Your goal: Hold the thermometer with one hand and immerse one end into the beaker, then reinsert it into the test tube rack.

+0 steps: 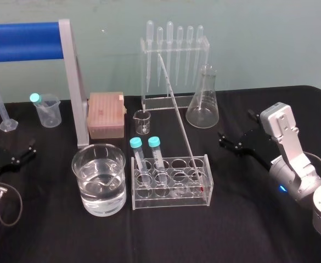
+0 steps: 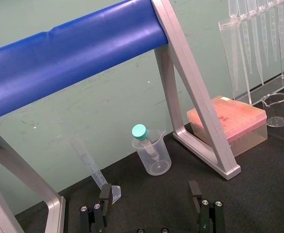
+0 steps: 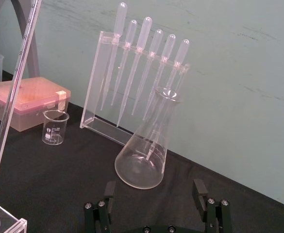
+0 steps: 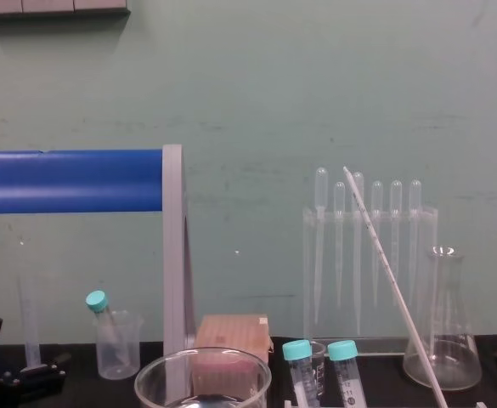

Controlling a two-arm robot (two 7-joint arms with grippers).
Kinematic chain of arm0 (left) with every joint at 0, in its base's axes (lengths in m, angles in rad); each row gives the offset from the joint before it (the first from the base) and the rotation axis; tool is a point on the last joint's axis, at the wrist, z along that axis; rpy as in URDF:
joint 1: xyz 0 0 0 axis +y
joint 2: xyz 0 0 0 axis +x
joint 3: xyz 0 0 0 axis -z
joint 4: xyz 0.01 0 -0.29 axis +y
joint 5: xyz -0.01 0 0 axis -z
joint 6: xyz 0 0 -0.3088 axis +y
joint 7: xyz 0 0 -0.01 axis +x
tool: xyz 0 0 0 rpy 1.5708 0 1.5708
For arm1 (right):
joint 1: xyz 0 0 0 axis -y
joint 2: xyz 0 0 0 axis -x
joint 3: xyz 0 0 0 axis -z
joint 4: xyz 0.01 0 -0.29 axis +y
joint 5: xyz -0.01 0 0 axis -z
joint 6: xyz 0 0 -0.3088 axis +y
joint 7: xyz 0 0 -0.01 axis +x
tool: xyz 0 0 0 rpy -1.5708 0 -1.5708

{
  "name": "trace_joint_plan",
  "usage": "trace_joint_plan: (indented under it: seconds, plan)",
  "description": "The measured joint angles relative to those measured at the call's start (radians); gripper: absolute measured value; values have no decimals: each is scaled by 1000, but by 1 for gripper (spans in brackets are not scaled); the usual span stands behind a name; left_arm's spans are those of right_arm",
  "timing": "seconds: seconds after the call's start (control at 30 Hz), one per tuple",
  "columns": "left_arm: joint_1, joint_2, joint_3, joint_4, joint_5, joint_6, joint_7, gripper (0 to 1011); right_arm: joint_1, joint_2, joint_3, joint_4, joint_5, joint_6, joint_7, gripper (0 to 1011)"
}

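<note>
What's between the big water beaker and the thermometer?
Head view: two teal-capped tubes stand in the rack, between beaker and thermometer.

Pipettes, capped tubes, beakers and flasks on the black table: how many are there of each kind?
Clear bulb-topped plastic pipettes: 6
Teal-capped clear tubes: 3
Beakers: 3 (large clear glass beaker of water, small clear glass beaker, cloudy plastic beaker)
Clear glass conical flask: 1
Total: 13
</note>
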Motion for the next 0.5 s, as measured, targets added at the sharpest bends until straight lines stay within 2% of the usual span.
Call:
trace_joint_plan:
  seconds: [0.5]
  plan:
    - [0, 0, 0, 0, 0, 0, 0, 1008, 0, 0, 0, 0, 0, 0, 0, 1003]
